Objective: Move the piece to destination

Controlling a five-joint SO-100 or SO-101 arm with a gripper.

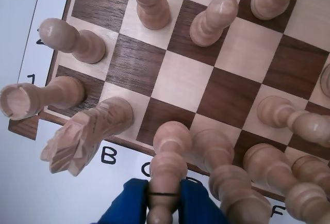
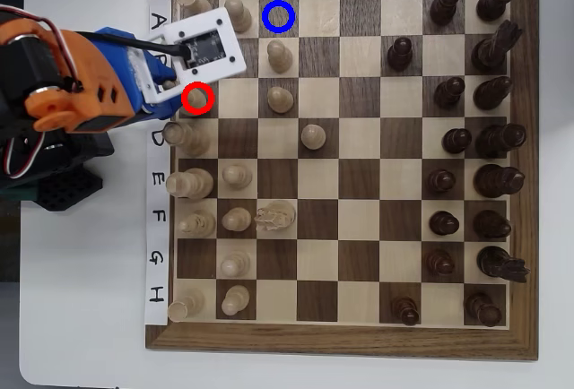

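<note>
The piece (image 1: 167, 164), a slender light beige one, stands on its square at the board's near edge in the wrist view. In the overhead view it (image 2: 198, 99) sits inside a red ring at C1. My gripper (image 1: 164, 197) has its blue fingers (image 1: 129, 201) pressed to both sides of the piece's upper part, shut on it. From above, the gripper (image 2: 192, 93) lies under the white camera mount (image 2: 208, 44). The destination (image 2: 279, 16) is the dark square with the blue ring at A3, two files up and two ranks right of the piece, with nothing on it.
A light knight (image 1: 85, 133) and rook (image 1: 41, 97) stand close on the left of the piece, and tall light pieces (image 1: 227, 167) crowd its right. Light pawns (image 2: 281, 53) (image 2: 282, 98) (image 2: 238, 12) stand around the ringed square. Dark pieces (image 2: 489, 138) fill the far right.
</note>
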